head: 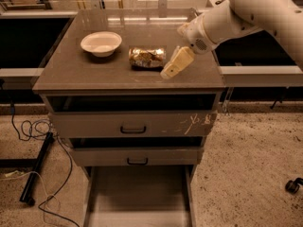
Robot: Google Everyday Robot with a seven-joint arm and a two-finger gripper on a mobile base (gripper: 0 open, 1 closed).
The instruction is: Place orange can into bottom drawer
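The orange can (pixel 147 57) lies on its side on the grey cabinet top (pixel 94 72), right of the white bowl (pixel 101 43). My gripper (pixel 171 68) hangs from the white arm that reaches in from the upper right. It is just right of the can, low over the counter, close to the can's right end. The bottom drawer (pixel 137 197) is pulled out at floor level below the two upper drawers, and its pale grey tray shows nothing inside.
The scratched-front drawer (pixel 132 125) and the plain-front drawer (pixel 136 156) stand slightly pulled out, each with a black handle. Black cables (pixel 33 126) and a black bar (pixel 35 167) lie on the floor at the left. A caster wheel (pixel 293 185) is at the right.
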